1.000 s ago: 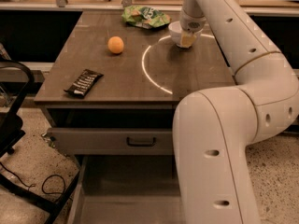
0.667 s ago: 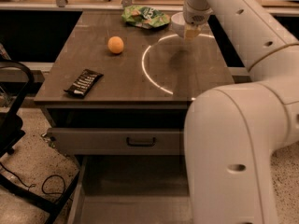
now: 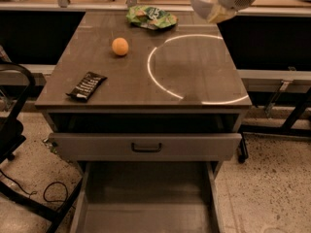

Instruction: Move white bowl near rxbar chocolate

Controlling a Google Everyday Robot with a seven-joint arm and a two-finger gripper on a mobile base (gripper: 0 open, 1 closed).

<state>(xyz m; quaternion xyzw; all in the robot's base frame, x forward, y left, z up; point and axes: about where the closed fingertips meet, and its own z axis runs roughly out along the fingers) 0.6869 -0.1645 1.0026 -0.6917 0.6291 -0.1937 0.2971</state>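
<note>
The white bowl hangs in the air at the top right, lifted off the table and tilted. My gripper is shut on its rim, above the table's far right corner. Most of the arm is out of view. The rxbar chocolate, a flat black wrapper with white lettering, lies near the front left edge of the table, far from the bowl.
An orange fruit sits left of the middle of the table. A green snack bag lies at the far edge. A drawer stands open below the front edge. A black chair is at the left.
The arm has pulled up and out of the foreground, lifting the white bowl off the table's far right part. The bar, orange and bag have not moved.
</note>
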